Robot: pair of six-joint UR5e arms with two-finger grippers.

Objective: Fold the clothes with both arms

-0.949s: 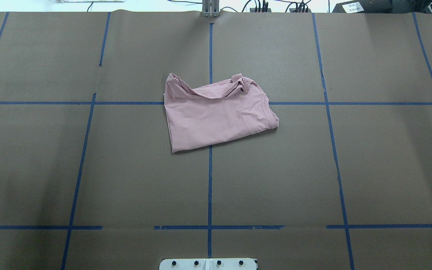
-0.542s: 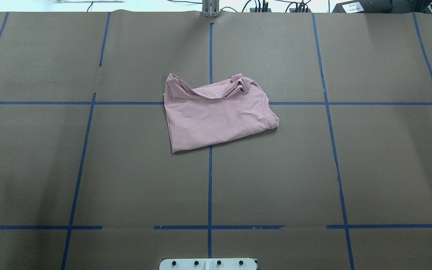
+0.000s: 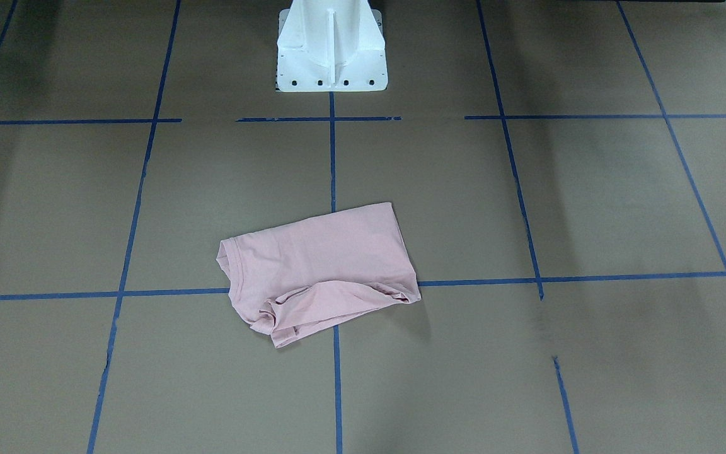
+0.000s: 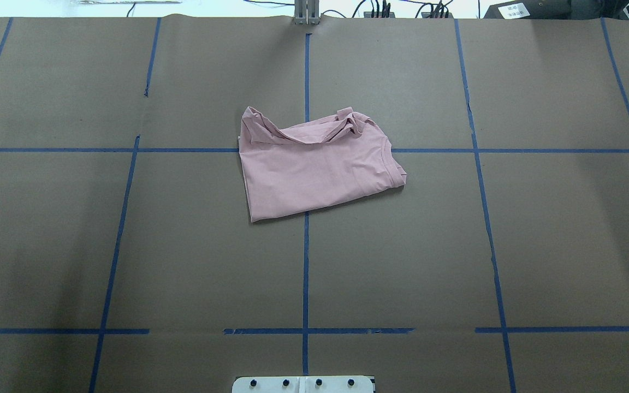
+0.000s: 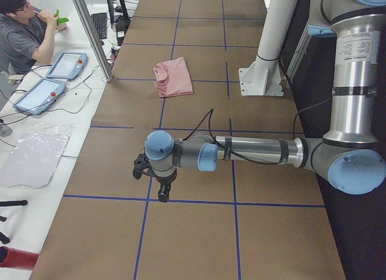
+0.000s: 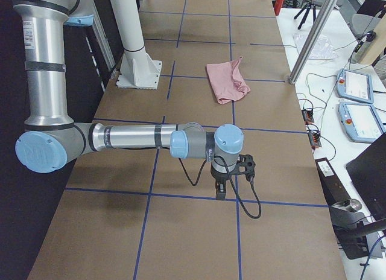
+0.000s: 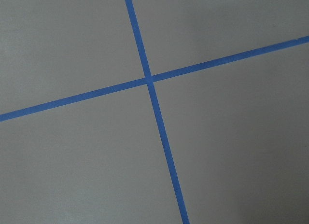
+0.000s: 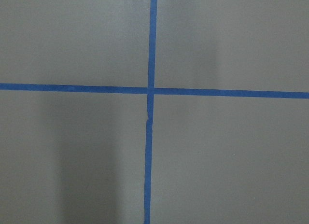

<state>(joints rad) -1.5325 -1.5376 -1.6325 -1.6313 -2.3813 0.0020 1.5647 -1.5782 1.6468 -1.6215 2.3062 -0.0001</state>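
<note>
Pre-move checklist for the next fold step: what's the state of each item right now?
1. The shirt lies unheld on the table: ok.
2. Fold neat: not ok, the far edge is bunched.
3. Arms off the shirt: ok, the left tool and right tool hang over bare table, far from it.
4. Tools open: cannot tell, only the side views show them.
5. Shirt in the wrist views: not ok, they show only tape crosses.
6. The person is off the table: ok, seated beside it.

Left arm [image 5: 253, 151], right arm [image 6: 129, 137]: cannot tell whether the jaws are open
</note>
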